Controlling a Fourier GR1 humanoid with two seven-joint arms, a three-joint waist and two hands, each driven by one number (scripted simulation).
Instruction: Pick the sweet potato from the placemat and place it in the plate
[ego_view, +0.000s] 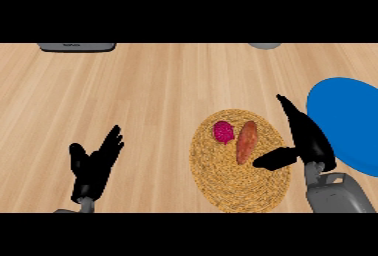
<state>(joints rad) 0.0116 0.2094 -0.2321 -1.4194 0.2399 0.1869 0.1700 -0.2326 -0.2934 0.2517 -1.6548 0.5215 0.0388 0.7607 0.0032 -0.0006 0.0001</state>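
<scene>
One woven placemat (238, 185) sits on the wooden counter (148, 90) with two things on it: one sweet potato (246, 142) and one pink fruit (223, 131) just beside it. One blue plate (347, 120) sits off to the right. The right robot hand (306, 140) hangs open beside the potato, holding nothing. The left robot hand (94, 165) rests open at lower left.

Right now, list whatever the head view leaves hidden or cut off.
- Plate: its right part runs past the view's right edge.
- Placemat: its right rim lies under the right hand.
- Dark grey object and pale grey object: cut by the view's top edge, neither can be identified.
- Pink item beside the sweet potato: too small to identify.
- Left hand: forearm below the lower edge.
</scene>
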